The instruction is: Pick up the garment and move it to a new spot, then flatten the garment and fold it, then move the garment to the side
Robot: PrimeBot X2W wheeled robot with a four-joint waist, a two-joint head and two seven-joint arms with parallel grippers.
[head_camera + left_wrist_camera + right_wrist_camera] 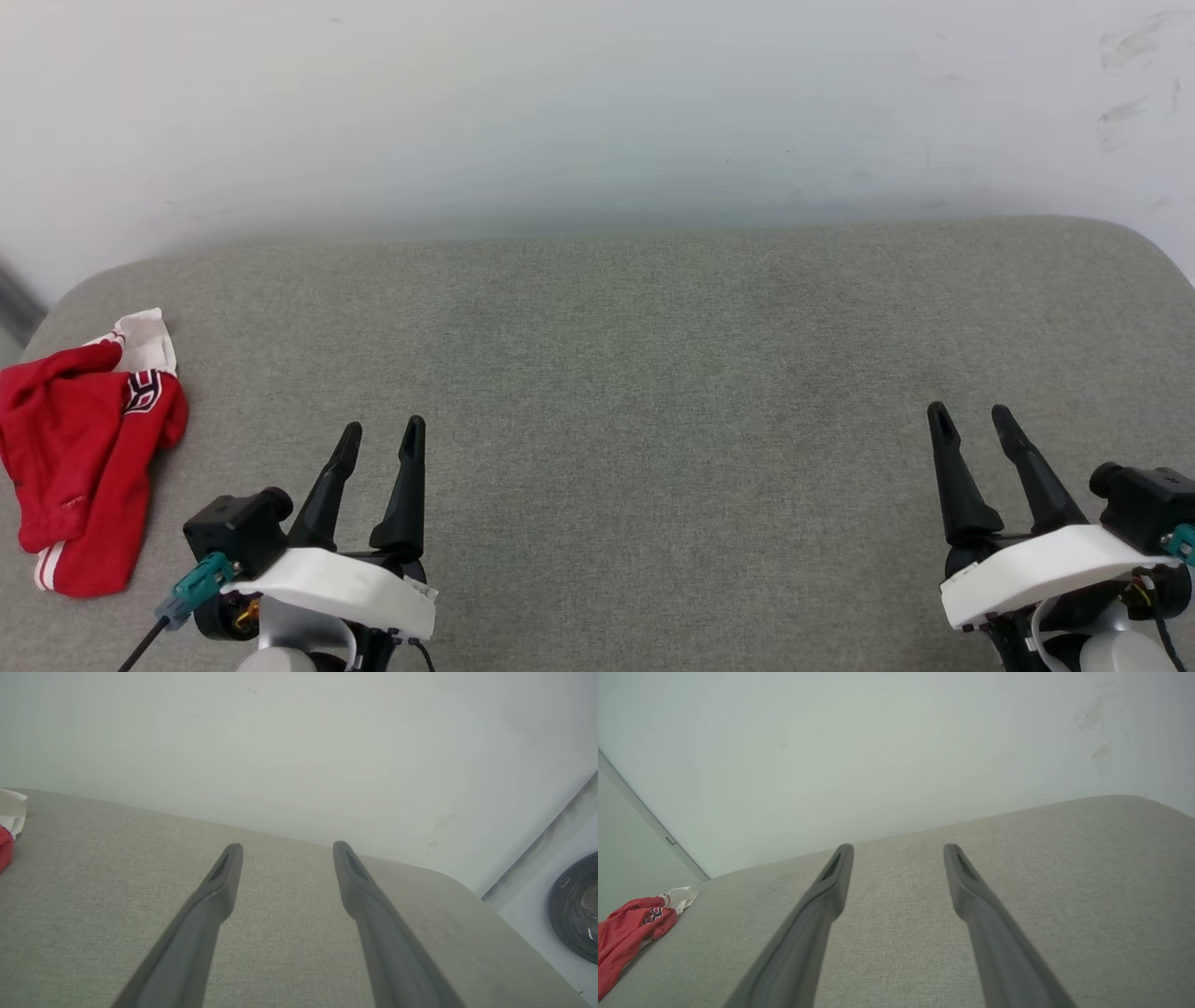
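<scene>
Left end effector (384,426) hovers low over the near left part of the cushioned grey surface (597,373), fingers apart and holding nothing. Right end effector (969,411) hovers over the near right part, fingers likewise apart and empty. Both point toward the far edge and the pale wall (597,112).

The garment (79,448) lies crumpled in a heap at the left edge, toward the far left corner, red body uppermost with a white sleeve and part of the black lettering showing. It sits just outboard of the left end effector and well apart from the right; neither touches it.

Assessment: this is a ready stance, with both sets of fingers spread for a first grasp. No step of the task is done. The left arm is better placed to reach. The bunched cloth hides its hems, so a pinch may catch several layers.
</scene>
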